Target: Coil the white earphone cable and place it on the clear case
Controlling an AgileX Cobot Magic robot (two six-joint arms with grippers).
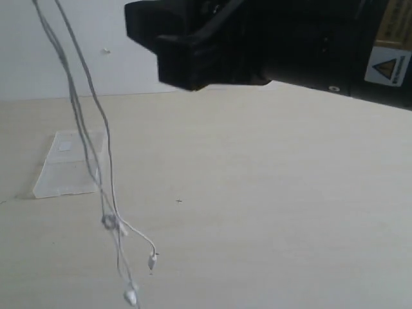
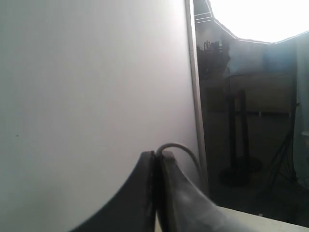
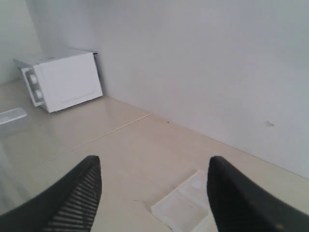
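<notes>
Clearly the white earphone cable [image 1: 108,221] hangs upright from the left pincer [image 2: 155,159], which is pinched on it, its earbuds [image 1: 131,296] low over the desk [image 1: 270,193] near the clear case [image 1: 67,164]; the right pincer [image 3: 154,162] gapes empty.

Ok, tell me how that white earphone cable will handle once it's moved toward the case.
Likely very floppy: the earphone cable hangs in limp strands with no shape of its own. Probably light, since the shut left fingers carry it by one thin loop. The earbuds dangle low, so they may swing and drag across the table.
</notes>
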